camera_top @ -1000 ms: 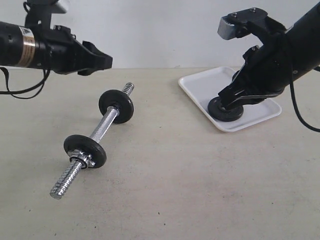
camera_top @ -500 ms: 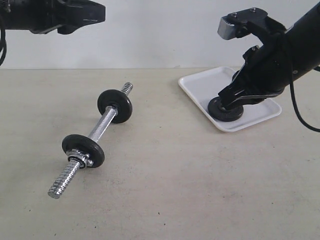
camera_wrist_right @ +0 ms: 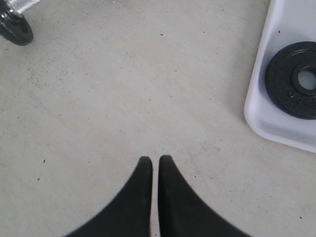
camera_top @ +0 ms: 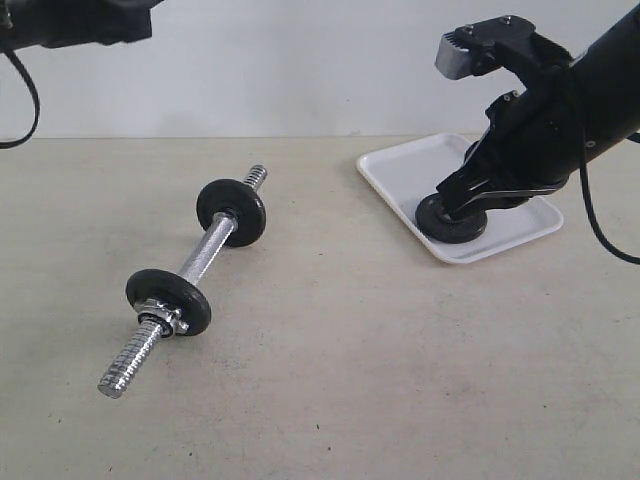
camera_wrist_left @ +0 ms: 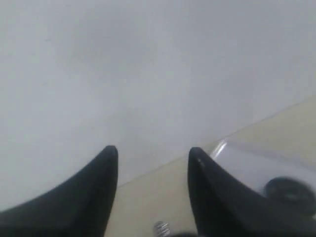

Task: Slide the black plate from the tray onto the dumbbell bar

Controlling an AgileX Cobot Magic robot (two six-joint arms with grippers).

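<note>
Two claws: your left gripper (camera_wrist_left: 153, 150) partly open, risen further; right gripper (camera_wrist_right: 151, 159) pinched together, empty, unmoved; black plate (camera_wrist_right: 289, 81) lying in tray (camera_wrist_right: 261, 118).

Counts were: 3 black discs in all. 1 was the black plate (camera_top: 452, 218) in the tray (camera_top: 400, 165), right of frame. 2 sat left of centre: upper disc (camera_top: 232, 211), lower disc (camera_top: 168, 302). 1 tray. 1 dumbbell bar (camera_top: 205, 252). 1 collar nut (camera_top: 165, 320) visible. 2 grippers: left gripper (camera_wrist_left: 153, 150), right gripper (camera_wrist_right: 154, 159).
</note>
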